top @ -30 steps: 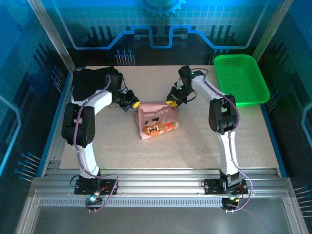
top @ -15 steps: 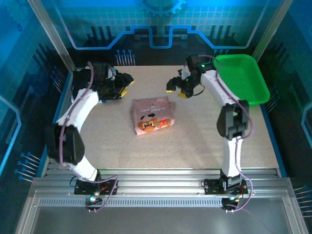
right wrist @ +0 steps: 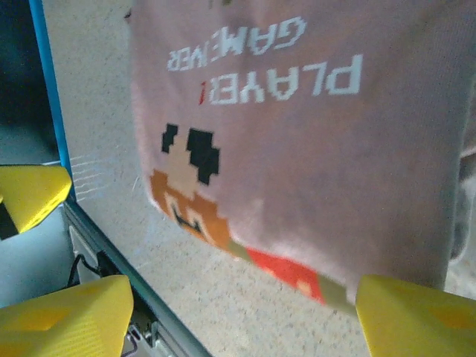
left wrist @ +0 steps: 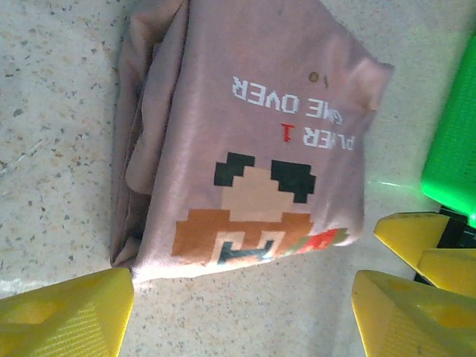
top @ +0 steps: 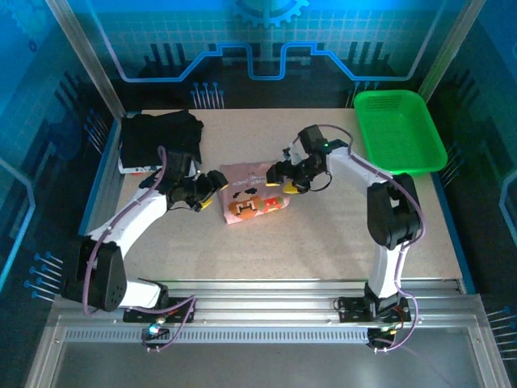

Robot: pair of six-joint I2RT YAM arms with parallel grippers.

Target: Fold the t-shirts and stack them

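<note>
1. Pink t-shirt [top: 252, 192]: folded into a compact packet and laid flat near the middle of the surface [top: 323, 234]. The print is turned upward; a brown-and-black pixel figure and the white lettering "PLAYER 1 GAME OVER" can be read in both wrist views. Loose fold edges are seen along its left side.

2. Black t-shirt [top: 160, 137]: folded and placed at the far left corner of the surface, well apart from the pink one.

3. Left claw [top: 212, 191]: positioned just beside the left edge of the pink t-shirt. Its yellow fingers [left wrist: 67, 312] are spread wide and nothing is gripped.

4. Right claw [top: 281, 182]: positioned at the right edge of the pink t-shirt, facing the left claw. It is likewise released, and no cloth is held between its fingers.

5. Green mesh basket [top: 400, 129]: set at the far right corner.
</note>
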